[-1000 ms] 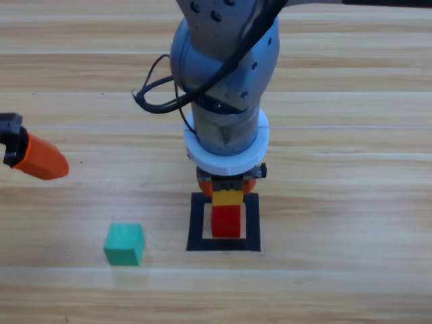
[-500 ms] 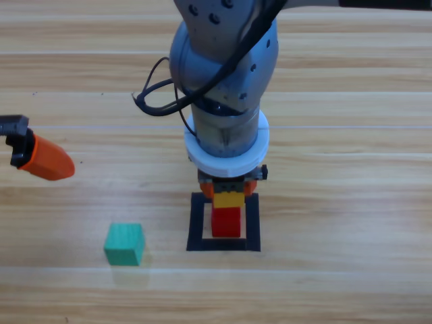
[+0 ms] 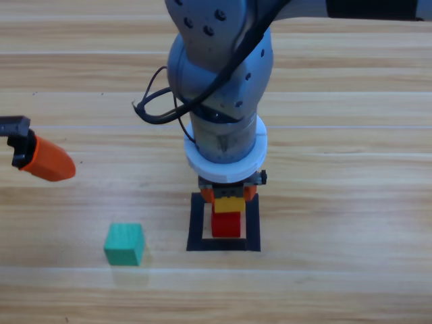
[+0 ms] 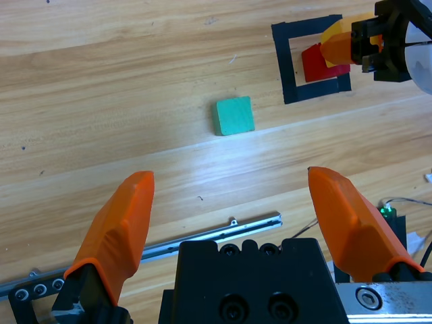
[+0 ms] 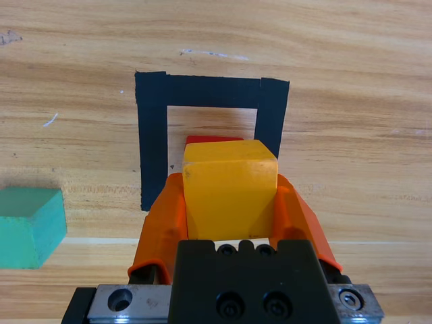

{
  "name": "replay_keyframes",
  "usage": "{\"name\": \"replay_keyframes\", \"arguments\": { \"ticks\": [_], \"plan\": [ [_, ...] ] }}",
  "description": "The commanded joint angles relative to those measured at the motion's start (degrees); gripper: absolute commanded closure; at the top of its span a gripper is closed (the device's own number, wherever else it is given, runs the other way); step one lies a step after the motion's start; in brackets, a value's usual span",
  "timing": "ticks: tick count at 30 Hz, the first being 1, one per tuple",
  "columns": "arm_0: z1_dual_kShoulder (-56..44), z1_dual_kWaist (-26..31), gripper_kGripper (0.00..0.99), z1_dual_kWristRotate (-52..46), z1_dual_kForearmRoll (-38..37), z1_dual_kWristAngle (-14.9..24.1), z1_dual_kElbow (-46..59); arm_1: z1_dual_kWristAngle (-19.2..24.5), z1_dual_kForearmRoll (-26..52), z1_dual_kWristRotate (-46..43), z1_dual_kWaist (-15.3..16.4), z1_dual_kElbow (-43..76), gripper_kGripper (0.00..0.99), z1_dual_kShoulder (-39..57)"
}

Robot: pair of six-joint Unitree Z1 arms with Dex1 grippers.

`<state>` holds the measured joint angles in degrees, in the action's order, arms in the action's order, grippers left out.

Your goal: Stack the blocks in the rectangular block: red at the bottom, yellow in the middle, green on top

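One yellow cube (image 5: 229,189) clamped in right claw (image 5: 229,202), above red cube (image 3: 226,224)

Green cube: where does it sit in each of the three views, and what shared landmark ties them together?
High view: green cube, lower left, apart from the tape outline.
Left wrist view: upper middle, left of the outline.
Right wrist view: cut by the left edge.
Shared landmark: the tape outline.
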<state>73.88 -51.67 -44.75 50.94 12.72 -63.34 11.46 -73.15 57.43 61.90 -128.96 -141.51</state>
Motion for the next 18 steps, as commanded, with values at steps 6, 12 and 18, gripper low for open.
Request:
{"name": "replay_keyframes", "arguments": {
  "ticks": [6,12,18],
  "plan": [
    [1.3,1.0,0.021,-0.8,-0.8,-0.7,1.3,-0.2,-0.7,0.0,1.0,-0.7,0.972,-3.6],
    [1.4,1.0,0.021,-0.8,-1.0,-0.7,1.3,-0.3,-0.9,0.0,1.0,-0.9,0.97,-3.6],
    [1.7,1.0,0.021,-0.7,-1.3,-0.9,1.4,-0.1,-1.1,0.1,1.5,-1.2,0.924,-3.5]
  ]
}}
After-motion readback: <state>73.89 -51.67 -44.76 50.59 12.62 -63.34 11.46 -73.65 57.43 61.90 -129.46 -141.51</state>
